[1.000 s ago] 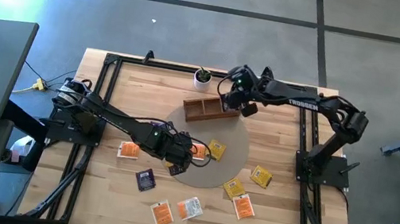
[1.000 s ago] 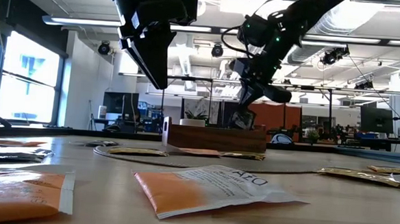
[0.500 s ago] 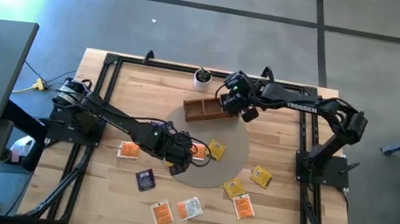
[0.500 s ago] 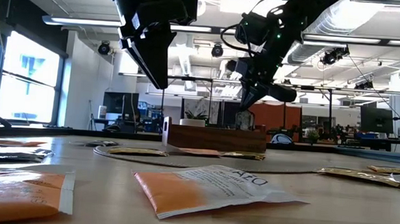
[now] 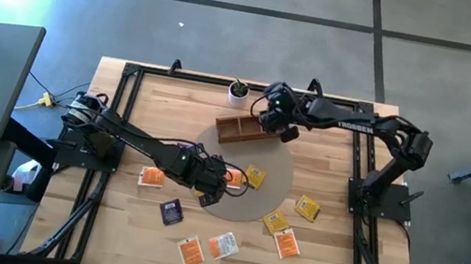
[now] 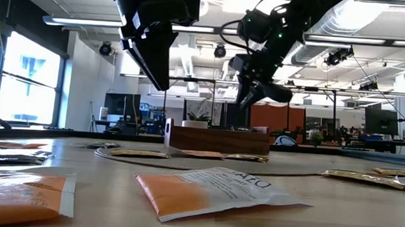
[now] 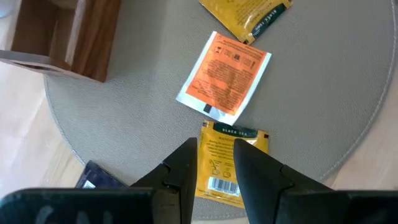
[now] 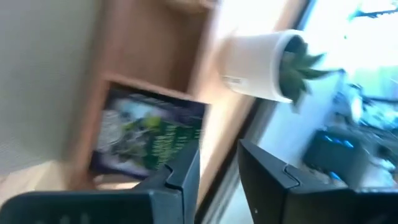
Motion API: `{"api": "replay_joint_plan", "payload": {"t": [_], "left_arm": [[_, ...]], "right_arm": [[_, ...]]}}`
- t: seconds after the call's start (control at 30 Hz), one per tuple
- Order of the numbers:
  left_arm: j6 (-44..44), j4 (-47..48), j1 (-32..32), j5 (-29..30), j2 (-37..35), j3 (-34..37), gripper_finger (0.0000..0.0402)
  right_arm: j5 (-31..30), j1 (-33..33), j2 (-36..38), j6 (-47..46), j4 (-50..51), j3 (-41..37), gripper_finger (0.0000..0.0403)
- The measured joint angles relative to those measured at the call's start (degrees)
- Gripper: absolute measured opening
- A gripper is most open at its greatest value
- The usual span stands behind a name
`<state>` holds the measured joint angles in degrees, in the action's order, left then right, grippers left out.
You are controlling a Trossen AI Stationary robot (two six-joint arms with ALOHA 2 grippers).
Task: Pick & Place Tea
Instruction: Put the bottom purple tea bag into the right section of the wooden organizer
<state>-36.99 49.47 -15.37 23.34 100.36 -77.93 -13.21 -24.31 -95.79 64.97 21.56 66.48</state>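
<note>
My right gripper [image 5: 268, 120] hovers open over the brown wooden tray [image 5: 238, 130] at the far edge of the round grey mat [image 5: 275, 169]. A dark purple tea sachet [image 8: 149, 140] leans in one tray compartment, beyond the fingers. My left gripper [image 5: 212, 176] hangs open above the mat's near left part, well off the table in the low view [image 6: 159, 83]. Its fingers stand over a yellow sachet [image 7: 225, 167]. An orange sachet [image 7: 225, 78] and another yellow one [image 7: 245, 15] lie flat on the mat.
More sachets lie flat on the wooden table: orange [image 5: 151, 176], purple [image 5: 171, 210], orange [image 5: 190, 251], orange and white [image 5: 223, 244], orange [image 5: 287, 244], yellow [image 5: 274, 221] and yellow [image 5: 307, 207]. A small white pot with a plant [image 5: 239, 92] stands just behind the tray.
My right gripper's tip has swung slightly toward the table's near side above the tray. In the low view a dark shape hung under its fingers down to the tray's rim a second ago; it is gone from there now.
</note>
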Motion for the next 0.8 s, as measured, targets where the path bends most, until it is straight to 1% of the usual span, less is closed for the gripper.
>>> {"api": "replay_joint_plan", "payload": {"t": [0.13,0.17,0.23,0.33,0.4,0.47,0.53,0.67,0.7,0.73,0.8], "left_arm": [[0.02,0.54,-0.01,-0.15,0.0,0.0,0.0103],[0.01,1.02,-0.01,-0.63,0.0,0.0,0.0103],[-0.13,2.97,-0.01,-2.05,-0.01,0.0,0.0103],[-1.51,7.56,-0.59,-2.25,-1.99,0.15,0.0103],[-1.84,9.9,-0.92,-1.23,-4.02,0.02,0.0103],[-2.35,12.87,-1.36,-0.07,-5.54,0.02,0.0103],[-2.36,15.13,-1.71,1.17,-7.29,0.02,0.0103],[-4.24,20.97,-3.96,1.73,-11.57,0.03,0.0103],[-4.97,22.27,-4.89,2.02,-12.59,0.32,0.0103],[-5.37,23.04,-5.88,2.59,-13.76,0.89,0.0103],[-5.58,22.3,-7.5,3.22,-16.37,2.75,0.0103]], "right_arm": [[-7.59,1.61,0.06,-1.4,-3.29,0.0,0.0112],[-8.56,2.09,0.28,-1.84,-3.16,0.0,0.0112],[-8.9,3.56,0.91,-4.08,-2.41,0.0,0.0112],[-7.21,6.29,2.94,-10.26,-0.39,0.0,0.0113],[-7.34,8.28,4.97,-16.78,0.21,0.0,0.0113],[-6.89,10.3,7.61,-25.34,1.04,0.0,0.0113],[-2.15,11.85,10.8,-32.25,3.06,0.0,0.0113],[12.16,14.76,17.51,-42.45,2.27,-3.02,0.0113],[13.91,15.77,18.89,-44.62,1.16,-4.66,0.0113],[14.26,17.01,20.4,-46.47,-0.64,-6.72,0.0113],[13.18,20.05,22.54,-48.59,-4.79,-12.17,0.0113]]}}
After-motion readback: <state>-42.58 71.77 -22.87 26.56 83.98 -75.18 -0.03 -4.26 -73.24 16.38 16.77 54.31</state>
